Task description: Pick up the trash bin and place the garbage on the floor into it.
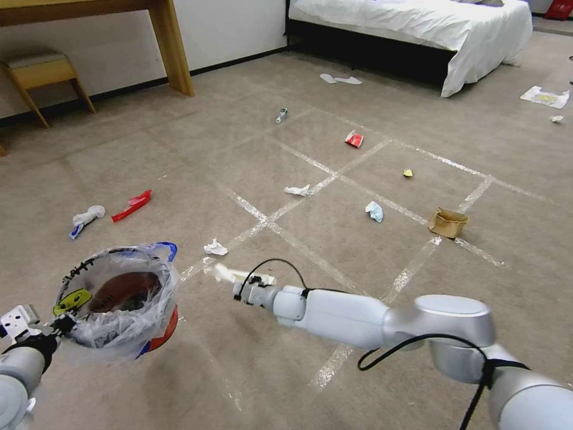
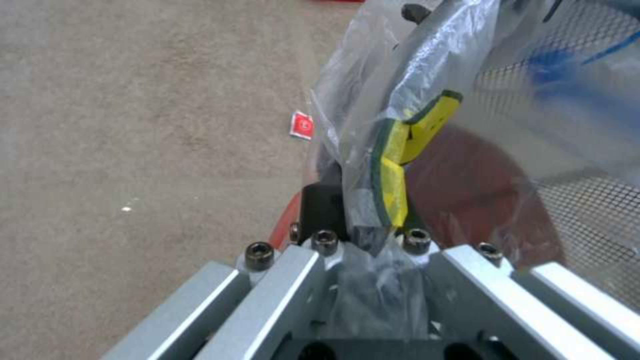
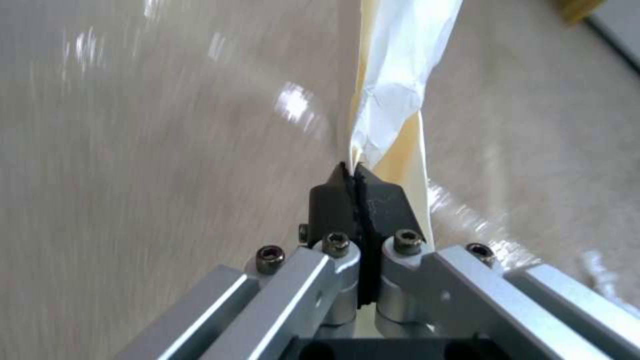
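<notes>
The red trash bin (image 1: pixel 128 301), lined with a crinkly clear bag, hangs at lower left above the carpet. My left gripper (image 1: pixel 58 325) is shut on its rim, and the left wrist view shows that gripper (image 2: pixel 360 215) clamping the bag and the rim of the trash bin (image 2: pixel 467 180). To the bin's right, my right gripper (image 1: pixel 240 289) is shut on a white paper scrap (image 1: pixel 230 275), seen pinched at the tips of that gripper (image 3: pixel 353 175) as the paper scrap (image 3: pixel 400 75) in the right wrist view. Garbage on the floor includes tissues (image 1: pixel 215 248) (image 1: pixel 298 190), a blue mask (image 1: pixel 374 211), a brown bag (image 1: pixel 447 222) and red wrappers (image 1: pixel 354 139) (image 1: pixel 132 205).
A small bottle (image 1: pixel 281 115), a yellow scrap (image 1: pixel 407 173) and a paper sheet (image 1: pixel 544 97) lie farther off. A bed (image 1: pixel 418 30) stands at the back right, a desk leg (image 1: pixel 173 48) and a stool (image 1: pixel 39 71) at the back left. Slippers (image 1: pixel 340 79) lie by the bed.
</notes>
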Available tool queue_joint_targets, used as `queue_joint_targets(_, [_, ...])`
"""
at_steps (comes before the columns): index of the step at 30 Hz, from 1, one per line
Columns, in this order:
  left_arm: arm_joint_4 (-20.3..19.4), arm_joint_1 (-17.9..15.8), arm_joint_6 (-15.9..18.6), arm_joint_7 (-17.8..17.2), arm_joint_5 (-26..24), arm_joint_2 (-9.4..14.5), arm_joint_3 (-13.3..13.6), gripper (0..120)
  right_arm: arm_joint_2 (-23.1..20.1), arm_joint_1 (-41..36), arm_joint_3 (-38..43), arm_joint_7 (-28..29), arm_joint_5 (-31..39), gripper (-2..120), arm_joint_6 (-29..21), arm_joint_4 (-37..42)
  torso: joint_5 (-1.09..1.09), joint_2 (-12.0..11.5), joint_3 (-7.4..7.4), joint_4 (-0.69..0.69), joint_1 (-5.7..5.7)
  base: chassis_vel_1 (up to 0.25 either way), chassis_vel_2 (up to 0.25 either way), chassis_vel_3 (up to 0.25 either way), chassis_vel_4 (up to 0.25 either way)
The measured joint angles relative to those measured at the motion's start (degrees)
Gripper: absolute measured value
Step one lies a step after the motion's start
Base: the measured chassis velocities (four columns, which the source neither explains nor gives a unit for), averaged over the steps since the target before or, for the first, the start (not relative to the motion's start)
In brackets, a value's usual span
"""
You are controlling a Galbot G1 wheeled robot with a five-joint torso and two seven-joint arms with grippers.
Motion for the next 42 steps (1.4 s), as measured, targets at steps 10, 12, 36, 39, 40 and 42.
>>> queue_joint_targets(10, [-3.26,1.32,0.67,-0.59,-1.51,1.62,0.55,1,-16.29,-2.87,16.52,3.82,6.14,0,-4.06,23.27,0.02,0.0,0.0,-0.05,0.0,0.0,0.0,0.0,0.0])
queue_joint_targets(12, [-3.95,1.7,0.78,-0.66,-1.86,1.83,0.67,1,-19.01,-3.11,18.85,3.99,7.85,0,-3.99,27.83,0.01,0.0,-0.01,-0.04,0.0,0.0,0.0,0.0,0.0])
queue_joint_targets(36, [-8.56,4.8,1.46,-0.64,-2.49,2.52,2.46,1,-24.96,-16.74,34.74,4.2,14.97,0,1.47,45.82,-0.01,0.0,0.0,-0.01,0.0,0.0,0.0,0.0,0.0])
queue_joint_targets(39, [-8.55,4.71,1.5,-0.65,-2.47,2.43,2.69,1,-24.84,-17.33,35.63,3.85,15.3,0,2.46,46.34,-0.02,0.0,0.0,-0.01,0.0,0.0,0.0,0.0,0.0])
queue_joint_targets(40, [-8.55,4.71,1.51,-0.65,-2.44,2.39,2.74,1,-24.46,-17.5,35.87,3.56,15.5,0,2.67,46.46,-0.02,0.0,0.0,-0.01,0.0,0.0,0.0,0.0,0.0])
queue_joint_targets(42, [-8.55,4.75,1.52,-0.64,-2.43,2.37,2.74,1,-24.08,-17.69,35.91,3.28,15.5,0,2.76,46.44,-0.02,0.0,0.0,0.0,0.0,0.0,0.0,0.0,0.0])
